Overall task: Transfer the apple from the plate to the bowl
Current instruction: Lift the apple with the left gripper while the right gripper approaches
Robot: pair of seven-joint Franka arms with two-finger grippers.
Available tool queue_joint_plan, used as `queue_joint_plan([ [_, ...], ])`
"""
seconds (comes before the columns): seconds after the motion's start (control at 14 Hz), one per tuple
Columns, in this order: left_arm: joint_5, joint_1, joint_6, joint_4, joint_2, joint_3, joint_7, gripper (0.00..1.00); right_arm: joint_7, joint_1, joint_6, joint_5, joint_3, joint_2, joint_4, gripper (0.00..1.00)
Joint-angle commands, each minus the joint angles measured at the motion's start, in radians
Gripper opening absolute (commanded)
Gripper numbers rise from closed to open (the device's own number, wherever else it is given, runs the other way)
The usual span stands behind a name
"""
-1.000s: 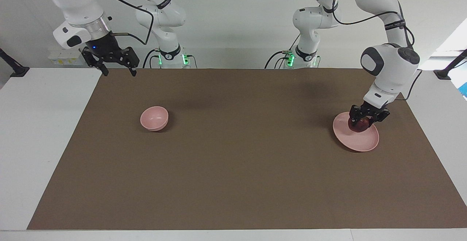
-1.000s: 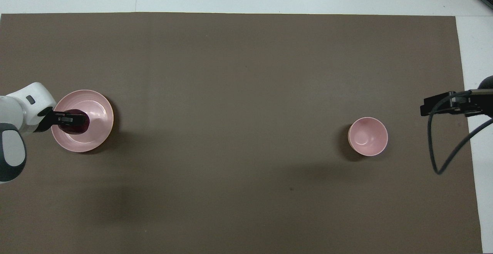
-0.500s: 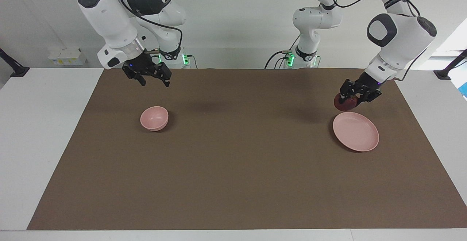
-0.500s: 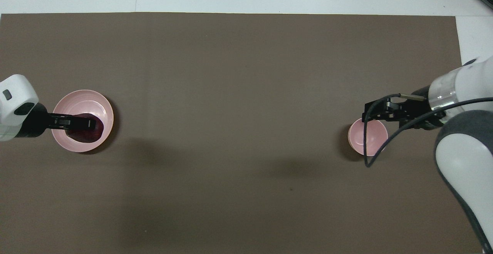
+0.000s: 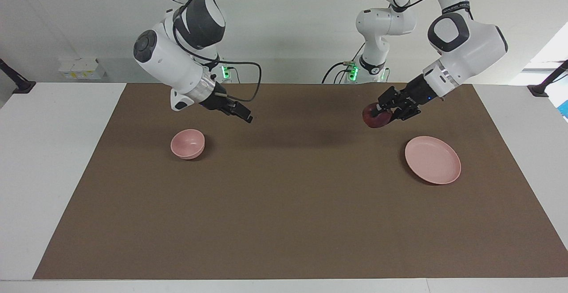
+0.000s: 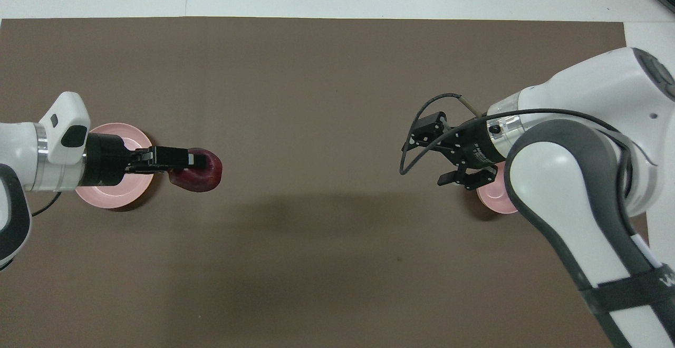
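The dark red apple (image 5: 373, 119) hangs in my left gripper (image 5: 380, 112), which is shut on it in the air over the brown mat, beside the plate toward the table's middle. It also shows in the overhead view (image 6: 204, 175), in the left gripper (image 6: 196, 164). The flat pink plate (image 5: 432, 166) lies bare at the left arm's end; the overhead view (image 6: 116, 199) shows it partly under the left wrist. The small pink bowl (image 5: 187, 144) sits at the right arm's end, partly covered in the overhead view (image 6: 493, 201). My right gripper (image 5: 246, 116) is open in the air beside the bowl, toward the middle (image 6: 433, 153).
A brown mat (image 5: 284, 204) covers most of the white table (image 5: 53, 160). The right arm's cable (image 6: 416, 126) loops by its gripper. Nothing else lies on the mat.
The left gripper has lifted the apple off the plate and carried it toward the table's middle. The right arm has swung in over the bowl's end and reached toward the middle.
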Motion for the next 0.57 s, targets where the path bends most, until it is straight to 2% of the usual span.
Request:
queue_joint_plan([
  [0.0, -0.119, -0.016, 0.003, -0.032, -0.046, -0.028, -0.029, 0.0, 0.169, 0.046, 0.063, 0.125, -0.001, 0.039, 0.01, 1.0],
  [0.29, -0.179, -0.04, 0.124, -0.043, -0.049, -0.109, -0.119, 0.0, 0.339, 0.13, 0.164, 0.248, -0.001, 0.095, 0.024, 1.0],
  [0.5, -0.181, -0.138, 0.354, -0.045, -0.04, -0.153, -0.225, 0.0, 0.428, 0.173, 0.173, 0.311, 0.001, 0.095, 0.037, 1.0],
])
